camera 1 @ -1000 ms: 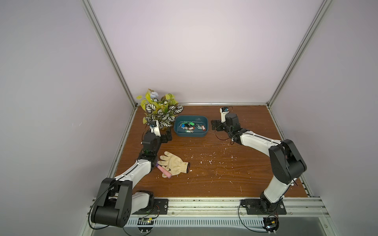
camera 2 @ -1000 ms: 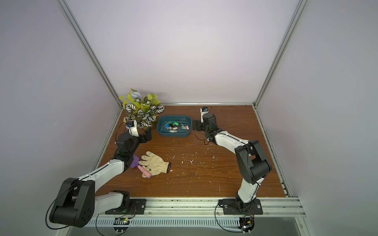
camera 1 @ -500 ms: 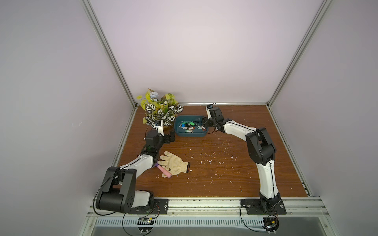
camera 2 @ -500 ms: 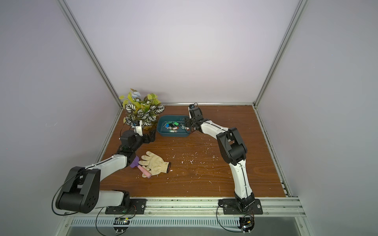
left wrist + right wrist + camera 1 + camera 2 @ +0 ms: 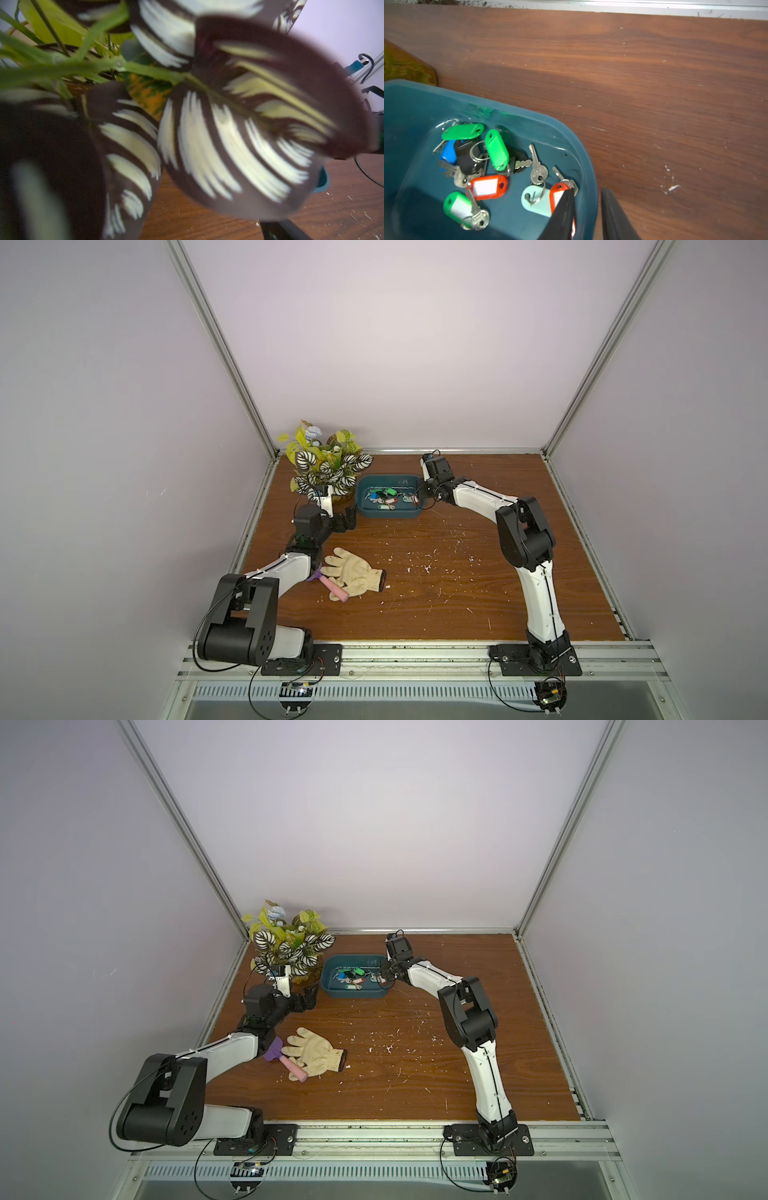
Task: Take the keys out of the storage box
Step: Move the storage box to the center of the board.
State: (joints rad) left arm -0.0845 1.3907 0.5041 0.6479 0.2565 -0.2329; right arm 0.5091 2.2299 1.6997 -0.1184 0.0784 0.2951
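Nine or so keys lie heaped in the box, far on the table, just right of the plant. Right gripper stands nearly closed astride the box's right wall, one finger inside over a red tag; whether it pinches the wall cannot be told. Left gripper is wide open and empty, just left of the box. Probably best: seat the wall deep between the fingers before tipping, or bring both fingers inside the rim for the tag.
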